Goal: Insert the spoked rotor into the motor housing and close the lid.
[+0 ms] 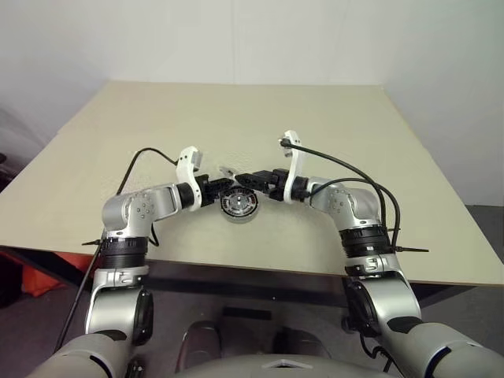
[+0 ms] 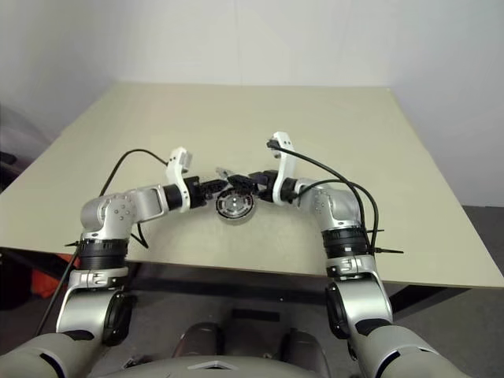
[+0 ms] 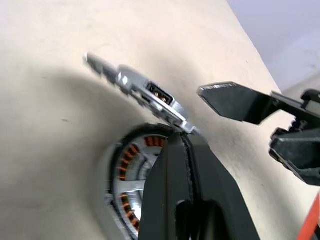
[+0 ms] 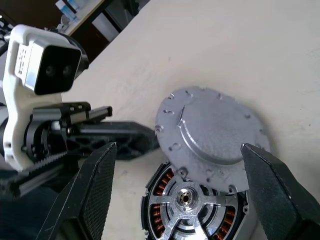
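Observation:
The motor housing (image 1: 239, 205) lies on the table near its front edge, with copper windings (image 4: 161, 186) showing. The shiny spoked rotor (image 4: 186, 200) sits inside it. The dull grey lid (image 4: 210, 132) hangs tilted just above the housing. My left gripper (image 1: 223, 187) is shut on the lid's edge, and its fingers (image 3: 182, 165) meet at the notched rim (image 3: 135, 85). My right gripper (image 4: 178, 150) comes in from the other side and is open, one finger on each side of the lid. I cannot tell whether it touches the lid.
The beige table (image 1: 236, 118) stretches bare behind and to both sides of the housing. Its front edge (image 1: 252, 272) runs close below the grippers. Dark clutter (image 4: 95, 15) stands beyond the table's edge in the right wrist view.

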### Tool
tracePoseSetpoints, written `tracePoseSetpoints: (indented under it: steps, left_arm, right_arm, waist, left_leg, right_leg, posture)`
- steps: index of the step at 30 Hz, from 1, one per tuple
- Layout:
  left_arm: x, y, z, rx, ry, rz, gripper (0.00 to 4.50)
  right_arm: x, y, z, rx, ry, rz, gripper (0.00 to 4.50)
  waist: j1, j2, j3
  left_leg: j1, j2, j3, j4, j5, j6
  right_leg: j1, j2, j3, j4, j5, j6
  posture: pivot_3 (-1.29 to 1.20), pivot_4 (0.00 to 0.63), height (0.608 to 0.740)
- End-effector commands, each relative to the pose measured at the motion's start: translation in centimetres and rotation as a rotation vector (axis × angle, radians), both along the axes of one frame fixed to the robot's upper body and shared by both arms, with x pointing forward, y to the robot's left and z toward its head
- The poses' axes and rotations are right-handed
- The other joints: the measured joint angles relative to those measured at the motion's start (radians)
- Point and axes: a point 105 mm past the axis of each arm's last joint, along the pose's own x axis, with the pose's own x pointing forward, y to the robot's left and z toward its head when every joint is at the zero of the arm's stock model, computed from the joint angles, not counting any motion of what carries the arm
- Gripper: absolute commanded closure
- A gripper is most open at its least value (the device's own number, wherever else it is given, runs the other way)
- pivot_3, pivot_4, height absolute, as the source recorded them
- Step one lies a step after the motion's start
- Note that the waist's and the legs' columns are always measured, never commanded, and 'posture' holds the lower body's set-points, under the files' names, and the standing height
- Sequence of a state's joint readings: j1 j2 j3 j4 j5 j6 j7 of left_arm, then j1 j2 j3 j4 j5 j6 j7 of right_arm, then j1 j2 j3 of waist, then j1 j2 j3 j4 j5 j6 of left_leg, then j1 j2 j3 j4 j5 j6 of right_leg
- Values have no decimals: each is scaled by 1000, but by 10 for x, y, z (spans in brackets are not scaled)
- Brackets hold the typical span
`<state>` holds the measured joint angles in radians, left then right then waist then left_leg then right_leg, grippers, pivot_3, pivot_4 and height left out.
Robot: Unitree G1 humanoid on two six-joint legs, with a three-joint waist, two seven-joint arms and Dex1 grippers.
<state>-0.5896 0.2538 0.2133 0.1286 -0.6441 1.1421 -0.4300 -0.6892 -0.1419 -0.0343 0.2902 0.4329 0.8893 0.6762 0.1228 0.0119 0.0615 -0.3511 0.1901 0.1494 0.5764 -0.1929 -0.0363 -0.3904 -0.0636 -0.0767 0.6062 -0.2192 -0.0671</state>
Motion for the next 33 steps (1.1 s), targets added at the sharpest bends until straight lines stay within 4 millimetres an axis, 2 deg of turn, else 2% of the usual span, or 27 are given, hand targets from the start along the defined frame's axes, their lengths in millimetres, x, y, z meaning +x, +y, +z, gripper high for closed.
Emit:
tracePoseSetpoints:
  steps: [1, 10, 22, 26, 30, 33]
  left_arm:
    - [6, 5, 19, -22, -67, 15, 4500]
    - [-1, 9, 16, -30, -53, 8, 4500]
    - [-40, 51, 6, 5, 4, 29, 4500]
    - [-42, 58, 7, 11, 3, 54, 4500]
    - [-40, 58, 6, 13, -3, 69, 4500]
    - [-37, 55, 6, 5, -10, 79, 4500]
  right_arm:
    - [2, 1, 15, 7, -64, 3, 25]
    - [4, -3, 13, -13, -68, -10, 25]
    - [4, -10, 3, -94, -87, 2, 25]
    - [-1, -15, -4, -211, -173, 71, 25]
    - [-7, -34, -10, -429, -364, 208, 25]
    - [-8, -48, 0, -539, -505, 310, 25]
  waist:
    - [0, 0, 0]
    - [0, 0, 0]
    - [0, 0, 0]
    - [1, 0, 0]
    - [3, -1, 0]
    - [2, -1, 1]
  left_leg:
    - [0, 0, 0, 0, 0, 0]
    - [0, 0, 0, 0, 0, 0]
    - [1, 0, 0, 0, 0, 0]
    - [1, 0, 0, 0, 0, 0]
    - [0, 0, 0, 1, 0, 0]
    - [0, 0, 0, 1, 0, 0]
  right_leg:
    - [0, 0, 0, 0, 0, 0]
    - [0, 0, 0, 0, 0, 0]
    - [1, 0, 0, 0, 0, 0]
    - [1, 0, 0, 0, 0, 0]
    - [1, 0, 0, 0, 0, 0]
    - [1, 0, 0, 0, 0, 1]
  posture:
    - [0, 0, 740]
    - [0, 0, 740]
    - [0, 0, 740]
    - [0, 0, 740]
    - [0, 0, 740]
    - [0, 0, 740]
